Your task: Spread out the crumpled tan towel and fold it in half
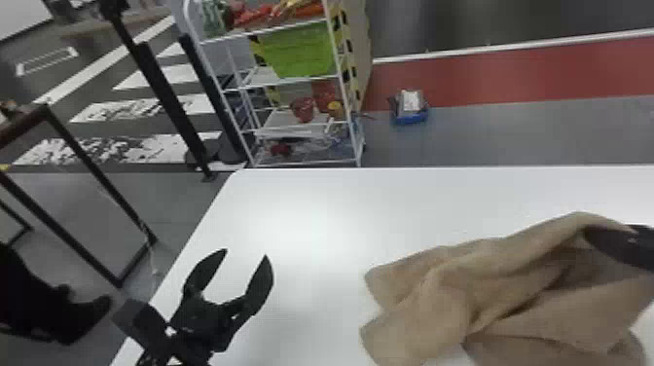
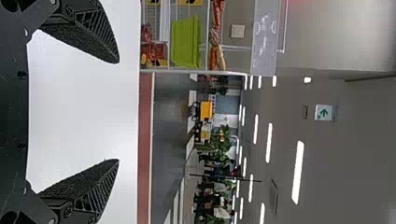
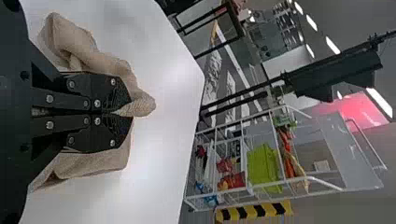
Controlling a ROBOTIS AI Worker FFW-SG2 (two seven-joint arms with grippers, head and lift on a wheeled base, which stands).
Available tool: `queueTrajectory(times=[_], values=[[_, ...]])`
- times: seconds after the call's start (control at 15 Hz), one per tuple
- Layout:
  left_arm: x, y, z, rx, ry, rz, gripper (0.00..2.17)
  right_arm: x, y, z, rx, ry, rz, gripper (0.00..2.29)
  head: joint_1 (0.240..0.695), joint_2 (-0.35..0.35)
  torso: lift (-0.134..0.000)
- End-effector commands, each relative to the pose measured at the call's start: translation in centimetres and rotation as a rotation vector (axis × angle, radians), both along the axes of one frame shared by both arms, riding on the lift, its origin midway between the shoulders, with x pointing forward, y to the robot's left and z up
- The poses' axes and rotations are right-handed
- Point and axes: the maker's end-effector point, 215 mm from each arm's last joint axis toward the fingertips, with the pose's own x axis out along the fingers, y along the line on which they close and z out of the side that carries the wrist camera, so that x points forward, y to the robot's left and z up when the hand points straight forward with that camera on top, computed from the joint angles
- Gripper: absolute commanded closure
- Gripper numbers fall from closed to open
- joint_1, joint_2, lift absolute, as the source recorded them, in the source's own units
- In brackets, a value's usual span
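Tan and rumpled, bunching in loose folds on the right of the white bench (image 1: 316, 219): pinching the towel (image 1: 438, 297) between pressed-together fingers with the right tool (image 1: 627, 246), leaving a small tip of cloth poking past them. Spreading both fingers wide with the left tool (image 1: 245, 253) near the bench's left edge, well apart from the towel.

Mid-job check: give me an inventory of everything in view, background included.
Towel: one, tan, crumpled, right side of table
Table: one, white, foreground
Rack: one, white, beyond the table
Bin: one, green, on the rack
Box: one, blue with white top, floor right of rack
Exit-style sign: one, green and white, overhead
Left tool: one, black, open, table's left
Right tool: one, black, gripping towel
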Motion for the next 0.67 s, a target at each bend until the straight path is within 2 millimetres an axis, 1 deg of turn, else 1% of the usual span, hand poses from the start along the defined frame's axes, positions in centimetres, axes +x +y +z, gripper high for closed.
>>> queueTrajectory(times=[0.0, 0.07, 0.13, 0.2, 0.27, 0.33, 0.4, 0.47, 0.53, 0.6], values=[[0.1, -0.3, -0.3, -0.007, 0.003, -0.003, 0.14, 0.2, -2.9, 1.6, 0.011, -0.014, -0.057, 1.53, 0.695, 0.299, -0.124], [0.1, -0.4, -0.3, -0.008, 0.003, -0.004, 0.14, 0.7, -2.3, 2.5, 0.021, -0.034, -0.050, 1.53, 0.695, 0.278, -0.124], [0.1, -0.4, -0.3, -0.007, 0.004, -0.004, 0.14, 1.6, -1.2, 3.7, 0.030, -0.063, -0.036, 1.53, 0.695, 0.263, -0.124], [0.0, -0.3, -0.3, -0.005, 0.004, -0.004, 0.14, 3.2, 0.2, 4.2, 0.039, -0.076, -0.033, 1.53, 0.695, 0.257, -0.124], [0.0, -0.3, -0.2, -0.005, 0.004, -0.004, 0.14, 5.3, 1.1, 4.9, 0.047, -0.091, -0.052, 1.53, 0.695, 0.260, -0.124], [-0.2, -0.3, -0.3, -0.003, 0.006, -0.003, 0.14, 7.2, 1.1, 6.2, 0.054, -0.114, -0.089, 1.53, 0.695, 0.273, -0.124], [-0.3, -0.1, -0.3, -0.002, 0.007, -0.001, 0.14, 8.8, 0.6, 6.8, 0.045, -0.107, -0.117, 1.52, 0.695, 0.273, -0.124], [-0.4, 0.0, -0.3, -0.002, 0.008, 0.003, 0.14, 9.1, 0.9, 5.4, 0.007, -0.048, -0.118, 1.52, 0.695, 0.276, -0.124], [-0.4, 0.1, -0.4, -0.004, 0.008, 0.003, 0.14, 9.3, 1.9, 3.9, -0.038, -0.031, -0.104, 1.52, 0.695, 0.274, -0.124], [-0.3, 0.0, -0.4, -0.007, 0.008, 0.002, 0.14, 10.0, 2.5, 2.9, -0.077, -0.056, -0.116, 1.52, 0.695, 0.275, -0.124]])
